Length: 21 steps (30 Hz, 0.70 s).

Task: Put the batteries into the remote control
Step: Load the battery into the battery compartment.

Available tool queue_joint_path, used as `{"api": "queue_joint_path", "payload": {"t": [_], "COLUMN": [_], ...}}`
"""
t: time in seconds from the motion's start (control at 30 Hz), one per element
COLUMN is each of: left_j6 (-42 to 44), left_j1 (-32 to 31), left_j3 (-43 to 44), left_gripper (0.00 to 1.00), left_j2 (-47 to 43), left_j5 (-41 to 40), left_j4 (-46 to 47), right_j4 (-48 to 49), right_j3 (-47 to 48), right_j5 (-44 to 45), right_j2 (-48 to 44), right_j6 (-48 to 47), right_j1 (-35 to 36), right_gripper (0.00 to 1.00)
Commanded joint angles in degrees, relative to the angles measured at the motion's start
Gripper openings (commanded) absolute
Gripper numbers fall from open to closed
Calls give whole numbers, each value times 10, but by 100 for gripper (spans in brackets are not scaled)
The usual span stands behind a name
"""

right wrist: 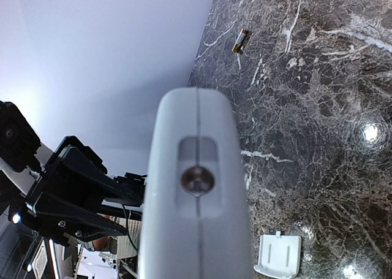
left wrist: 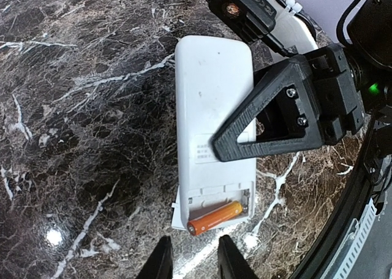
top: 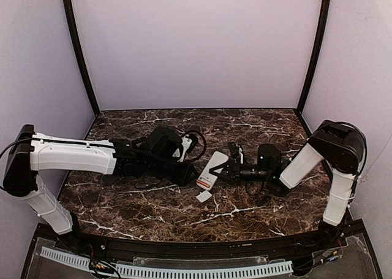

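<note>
The remote control point(left wrist: 211, 101) is held back-up above the marble, its battery bay open at the end nearest my left gripper. One orange battery point(left wrist: 214, 217) rests slanted in that bay, its near end poking past the edge. My left gripper point(left wrist: 195, 241) hovers just short of that end, open, with nothing between its fingers. My right gripper point(top: 229, 165) is shut on the remote's far half; one black finger point(left wrist: 269, 110) crosses its back. In the right wrist view the remote point(right wrist: 196, 187) fills the middle. A second battery point(right wrist: 240, 41) lies loose on the table, far off.
The small white square cover point(right wrist: 278, 254) lies flat on the table beside the remote's open end, seen from above as cover point(top: 204, 196). The left arm point(top: 73, 155) stretches in from the left. Pale walls enclose the table on three sides.
</note>
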Motion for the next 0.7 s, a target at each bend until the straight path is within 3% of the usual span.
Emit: {"api": "queue_joint_path", "payload": {"t": [0.0,0.67], "left_j6": [-5,1], "left_j1": [-5,-10], "left_j3": [21,51], "left_gripper": [22,15], "left_j2": [13,49], "left_j5": [13,4], "left_j4": [-13,-44], "right_j4": [10,20], "right_j3": [11,8], "right_j5": [0,-2], "right_j2": [-14,-9], "right_j6": [-9,-7], "right_j1": [9,9], "right_gripper": [0,0]}}
